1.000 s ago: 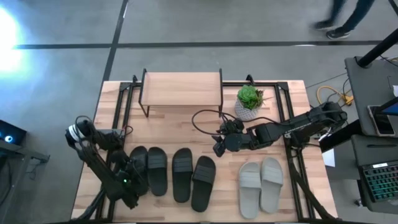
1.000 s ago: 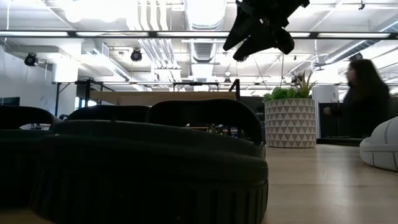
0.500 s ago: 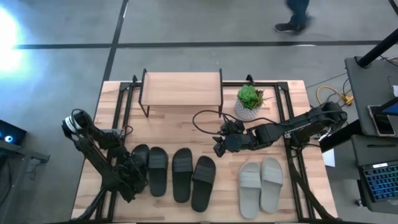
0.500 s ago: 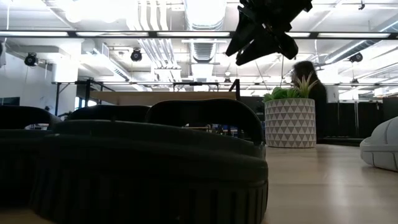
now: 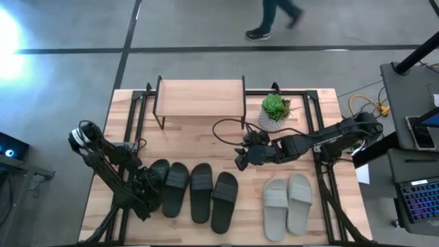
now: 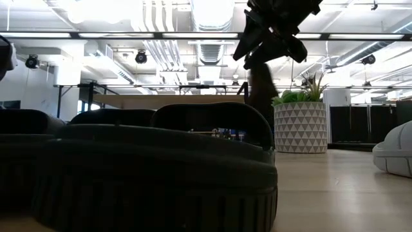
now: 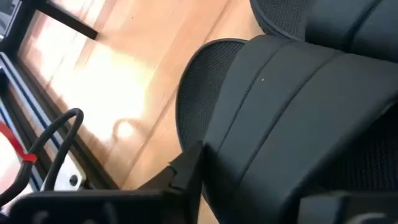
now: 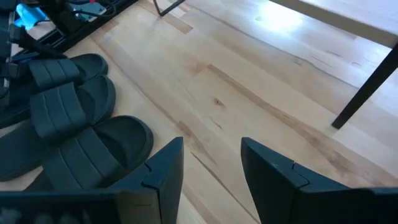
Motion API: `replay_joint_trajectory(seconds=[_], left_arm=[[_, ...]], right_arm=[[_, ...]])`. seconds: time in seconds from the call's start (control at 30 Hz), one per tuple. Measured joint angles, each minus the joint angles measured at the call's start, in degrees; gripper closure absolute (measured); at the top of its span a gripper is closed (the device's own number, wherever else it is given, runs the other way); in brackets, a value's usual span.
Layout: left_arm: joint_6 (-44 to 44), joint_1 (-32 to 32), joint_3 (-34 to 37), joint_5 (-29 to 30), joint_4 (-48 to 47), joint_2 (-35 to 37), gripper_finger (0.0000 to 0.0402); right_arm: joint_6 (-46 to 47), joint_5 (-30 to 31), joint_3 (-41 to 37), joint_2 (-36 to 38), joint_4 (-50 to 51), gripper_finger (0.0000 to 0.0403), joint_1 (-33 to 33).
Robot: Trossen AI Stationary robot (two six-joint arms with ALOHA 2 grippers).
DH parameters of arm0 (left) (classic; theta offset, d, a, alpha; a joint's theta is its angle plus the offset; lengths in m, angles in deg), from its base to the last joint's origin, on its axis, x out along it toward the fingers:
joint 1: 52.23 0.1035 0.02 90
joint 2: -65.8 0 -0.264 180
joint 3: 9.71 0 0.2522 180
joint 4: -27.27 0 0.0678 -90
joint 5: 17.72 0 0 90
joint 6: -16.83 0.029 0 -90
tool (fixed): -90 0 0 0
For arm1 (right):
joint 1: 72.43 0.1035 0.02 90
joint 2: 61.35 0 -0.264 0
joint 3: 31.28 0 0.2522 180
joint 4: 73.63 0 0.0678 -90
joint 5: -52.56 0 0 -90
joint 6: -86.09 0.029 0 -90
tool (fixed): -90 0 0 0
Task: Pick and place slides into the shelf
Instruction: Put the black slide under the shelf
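Four black slides [image 5: 199, 192] lie in a row on the table's near half, soles down, with a light grey pair [image 5: 288, 204] to their right. The shelf [image 5: 200, 98] stands at the far edge. My left gripper [image 5: 145, 194] is low at the leftmost black slide [image 5: 159, 173], and its fingers are closed around that slide's strap [image 7: 292, 93]. My right gripper [image 5: 240, 162] hangs open above the table between the shelf and the black slides, and nothing lies between its fingers [image 8: 211, 171]. My left gripper comes slanting down from the table's left and near side onto the leftmost black slide. One finger [image 7: 186, 174] lies against the slide's outer edge where the strap meets the sole [image 7: 214, 146]. The strap hides the other finger's contact. The slide's sole rests on the table.
A potted plant [image 5: 275, 112] stands right of the shelf, close behind my right arm. Black frame rails and cables run along the table's left side [image 5: 130, 130] and right side [image 5: 322, 171]. A person walks on the floor beyond the far edge.
My left gripper has sunk and shifted a little toward the leftmost black slide. That slide's far end has swung toward its neighbour on the right. My right gripper has kept still. The person beyond the table has walked toward the left.
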Motion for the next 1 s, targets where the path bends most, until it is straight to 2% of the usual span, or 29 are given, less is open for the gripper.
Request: replay_joint_trajectory(seconds=[0.23,0.37,0.6,0.67,0.8,1.0], left_arm=[[-0.03,0.47,0.77,-0.06,-0.2,0.38,0.0389],[1.64,0.79,-0.5,-0.86,-1.89,2.34,0.0399],[1.44,0.79,-5.25,-0.11,-18.17,10.62,0.04],[1.46,0.79,-7.17,1.59,-22.95,13.6,0.0401],[5.23,2.23,-8.69,4.97,-22.71,19.57,0.0401],[10.54,8.07,-8.81,11.48,-22.75,21.54,0.0401]], right_arm=[[1.0,0.02,0.56,0.0,0.02,0.025,-0.56],[1.11,0.49,1.68,0.0,-0.01,0.025,-1.07],[-2.0,3.71,3.7,0.0,-0.12,0.025,-2.17],[-3.16,4.78,4.24,0.0,-0.13,0.0251,-2.38],[-4.19,6.74,5.3,0.0,-0.05,0.0257,-2.62],[-4.26,7.12,6.22,0.0,-0.13,0.0268,-2.68]])
